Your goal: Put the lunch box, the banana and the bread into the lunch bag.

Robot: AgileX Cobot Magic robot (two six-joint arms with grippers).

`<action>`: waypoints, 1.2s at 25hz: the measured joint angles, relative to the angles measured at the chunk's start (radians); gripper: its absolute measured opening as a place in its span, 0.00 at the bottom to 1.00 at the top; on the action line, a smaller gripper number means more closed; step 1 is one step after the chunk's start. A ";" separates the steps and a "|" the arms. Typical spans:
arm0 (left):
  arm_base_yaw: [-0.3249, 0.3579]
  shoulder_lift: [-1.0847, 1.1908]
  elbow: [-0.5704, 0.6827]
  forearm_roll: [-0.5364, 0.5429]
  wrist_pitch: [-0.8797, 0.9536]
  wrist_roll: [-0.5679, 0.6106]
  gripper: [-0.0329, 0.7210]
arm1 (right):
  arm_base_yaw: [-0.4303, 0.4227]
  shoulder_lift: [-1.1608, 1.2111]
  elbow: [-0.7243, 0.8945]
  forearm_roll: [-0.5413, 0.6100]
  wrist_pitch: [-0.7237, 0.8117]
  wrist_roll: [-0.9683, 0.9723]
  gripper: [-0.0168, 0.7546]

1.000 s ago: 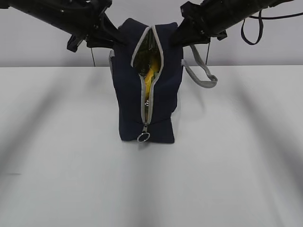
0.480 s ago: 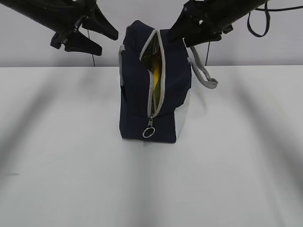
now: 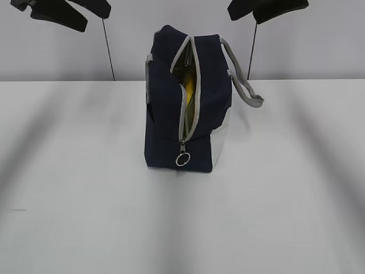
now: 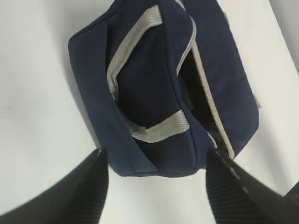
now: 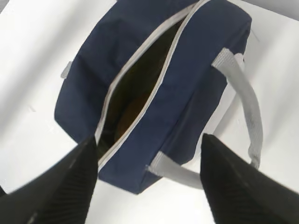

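No readable branding or text on anything in view. Lunch bag (image 3: 171, 114) stands upright on the white matte bench (image 3: 85, 217), end-on to the exterior camera: boxy navy woven fabric, a white panel on its right side, grey zipper tape, round metal ring pull (image 3: 182, 160) hanging low on the front. Zip is open from the top down most of the front face. Banana (image 3: 188, 88) shows as a smooth yellow strip inside the gap, so it's in the bag. In the right wrist view something rounded and brownish sits deep in the opening; can't tell what. Lunch box not visible. Grey webbing handle (image 3: 244, 85) droops off the right side. Left end effector (image 4: 154, 186) and right end effector (image 5: 147, 179) are both released, ribbed black fingers spread wide, hovering above the bag, touching nothing.
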 joint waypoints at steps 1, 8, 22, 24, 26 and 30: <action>-0.005 -0.017 0.000 0.017 0.002 -0.002 0.67 | 0.000 -0.025 0.025 -0.002 0.000 0.002 0.71; -0.049 -0.191 0.154 0.091 0.006 -0.004 0.63 | 0.000 -0.257 0.351 0.036 -0.013 -0.045 0.71; -0.060 -0.475 0.581 0.074 -0.111 0.076 0.61 | 0.002 -0.702 1.159 0.524 -0.546 -0.605 0.68; -0.060 -0.477 0.602 0.063 -0.113 0.083 0.61 | 0.002 -0.705 1.210 0.577 -0.608 -0.663 0.68; -0.060 -0.477 0.616 0.061 -0.128 0.085 0.61 | 0.002 -0.691 1.230 0.629 -0.641 -0.681 0.68; -0.060 -0.477 0.616 0.055 -0.164 0.085 0.61 | 0.002 -0.631 1.234 0.770 -0.692 -0.791 0.67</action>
